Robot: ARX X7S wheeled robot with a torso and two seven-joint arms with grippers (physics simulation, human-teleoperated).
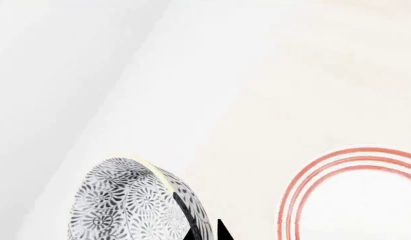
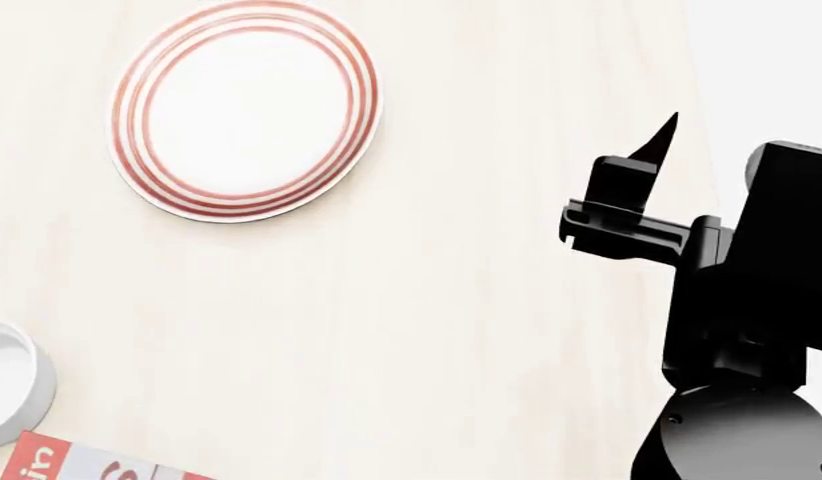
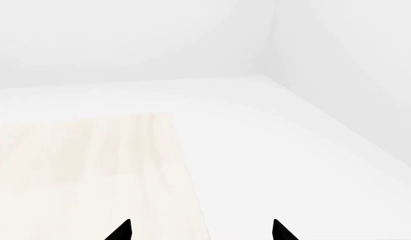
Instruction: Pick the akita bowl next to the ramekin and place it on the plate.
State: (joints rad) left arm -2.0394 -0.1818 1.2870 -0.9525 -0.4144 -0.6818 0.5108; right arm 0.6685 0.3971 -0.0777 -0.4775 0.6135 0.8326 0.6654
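Note:
The akita bowl [image 1: 129, 205], grey-and-white patterned, hangs tilted on its side in the left wrist view. My left gripper [image 1: 207, 233] is shut on it, with the bowl's rim pinched between the two black fingertips. The plate [image 1: 355, 200], white with thin red rings, lies on the table a short way beside the bowl. The head view shows the plate [image 2: 244, 110] at the far left and the ramekin [image 2: 8, 385] cut by the left edge. Neither the bowl nor the left arm appears there. My right gripper [image 3: 200, 232] is open and holds nothing, over the table's right edge.
The right arm [image 2: 731, 300] stands black at the right of the head view, above the pale wooden table [image 2: 451, 300]. A red-and-white box [image 2: 84, 464] pokes in at the bottom left, by the ramekin. White floor lies beyond the table's right edge [image 3: 185, 165].

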